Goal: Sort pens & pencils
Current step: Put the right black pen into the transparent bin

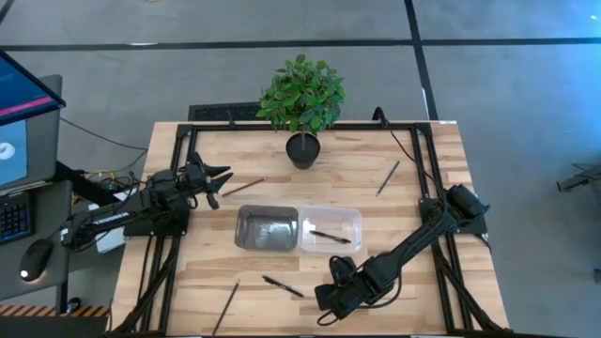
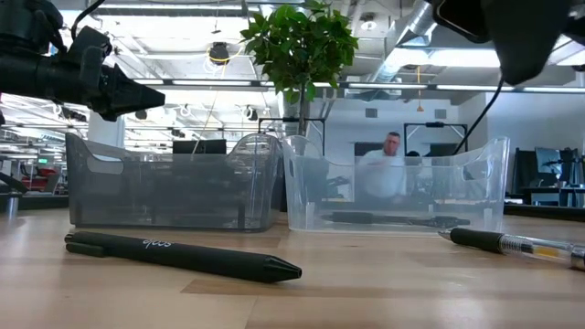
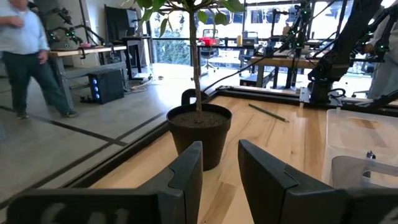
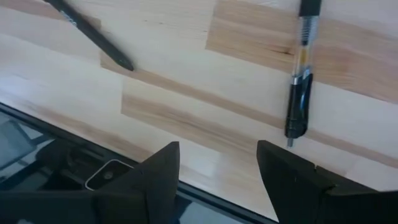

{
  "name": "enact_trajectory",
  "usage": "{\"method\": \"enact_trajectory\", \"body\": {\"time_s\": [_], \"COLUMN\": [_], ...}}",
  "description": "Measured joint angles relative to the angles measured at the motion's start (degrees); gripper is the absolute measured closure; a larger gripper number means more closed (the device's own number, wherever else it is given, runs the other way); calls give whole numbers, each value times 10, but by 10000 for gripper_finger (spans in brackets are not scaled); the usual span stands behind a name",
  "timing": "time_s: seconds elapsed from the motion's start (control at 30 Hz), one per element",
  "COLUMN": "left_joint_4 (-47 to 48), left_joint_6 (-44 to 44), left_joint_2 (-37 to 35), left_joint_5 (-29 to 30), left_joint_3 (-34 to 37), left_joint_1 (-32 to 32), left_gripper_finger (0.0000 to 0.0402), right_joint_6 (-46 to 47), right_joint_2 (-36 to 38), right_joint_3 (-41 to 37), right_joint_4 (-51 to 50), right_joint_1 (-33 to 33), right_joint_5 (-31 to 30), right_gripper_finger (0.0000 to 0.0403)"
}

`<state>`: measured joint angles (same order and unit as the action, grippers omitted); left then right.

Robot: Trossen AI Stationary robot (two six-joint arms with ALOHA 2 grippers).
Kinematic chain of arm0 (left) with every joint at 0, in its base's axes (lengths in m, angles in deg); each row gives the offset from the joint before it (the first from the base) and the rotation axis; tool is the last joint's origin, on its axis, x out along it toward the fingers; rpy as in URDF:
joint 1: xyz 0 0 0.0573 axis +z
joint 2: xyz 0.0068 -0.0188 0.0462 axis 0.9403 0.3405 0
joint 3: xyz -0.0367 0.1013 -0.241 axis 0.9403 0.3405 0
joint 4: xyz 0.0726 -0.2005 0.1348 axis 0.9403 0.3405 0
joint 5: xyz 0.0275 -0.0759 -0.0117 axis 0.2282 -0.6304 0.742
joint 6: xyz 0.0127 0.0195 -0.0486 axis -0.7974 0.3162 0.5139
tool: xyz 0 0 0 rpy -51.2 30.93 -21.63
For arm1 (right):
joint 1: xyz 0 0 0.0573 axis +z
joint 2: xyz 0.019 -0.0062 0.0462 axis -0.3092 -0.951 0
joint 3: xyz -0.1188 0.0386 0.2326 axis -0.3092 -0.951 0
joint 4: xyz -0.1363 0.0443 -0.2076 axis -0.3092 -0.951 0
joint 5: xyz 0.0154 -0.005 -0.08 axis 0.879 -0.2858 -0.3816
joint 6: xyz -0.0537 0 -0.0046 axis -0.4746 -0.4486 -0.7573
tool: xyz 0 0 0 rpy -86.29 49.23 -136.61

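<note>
1. High view, far left: the left gripper [image 1: 218, 180] hangs over the bench [image 1: 413, 282] near its back left corner, jaws a narrow way apart and holding nothing; it seems to be waiting, pointed toward a pencil [image 1: 242, 187] lying just beside it.
2. Near the front edge, left of centre, a second pencil [image 1: 225, 308] lies loose, with a black pen [image 1: 283, 286] to its right.
3. Mid-bench, the grey bin [image 1: 267, 228] and the clear bin [image 1: 331, 229] stand touching; one pen [image 1: 330, 236] already lies in the clear one, so that bin looks meant for pens.
4. Right of the plant pot [image 1: 303, 150], a third pencil [image 1: 388, 177] lies well apart from the bins.
5. At the front, the right gripper [image 1: 329, 305] hovers low, jaws wide and empty; its wrist view shows a clear-barrelled pen [image 4: 298, 99] just ahead, probably the next pick.
</note>
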<state>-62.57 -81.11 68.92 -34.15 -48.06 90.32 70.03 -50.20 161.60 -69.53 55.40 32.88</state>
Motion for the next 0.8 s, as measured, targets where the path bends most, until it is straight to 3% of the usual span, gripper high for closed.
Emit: {"method": "enact_trajectory", "body": {"time_s": [0.4, 0.6, 0.8], "left_joint_4": [0, 0, 0], "left_joint_6": [0, 0, 0], "left_joint_2": [0, 0, 0], "left_joint_5": [0, 0, 0], "left_joint_3": [0, 0, 0], "left_joint_1": [0, 0, 0], "left_gripper_finger": [308, 308, 308], "right_joint_6": [1, 0, 0], "right_joint_2": [-1, -39, -57], "right_joint_3": [0, -1, 0], "right_joint_4": [-47, -36, -36], "right_joint_1": [0, 0, 0], "right_joint_5": [8, 53, 53], "right_gripper_finger": [163, 163, 163]}}
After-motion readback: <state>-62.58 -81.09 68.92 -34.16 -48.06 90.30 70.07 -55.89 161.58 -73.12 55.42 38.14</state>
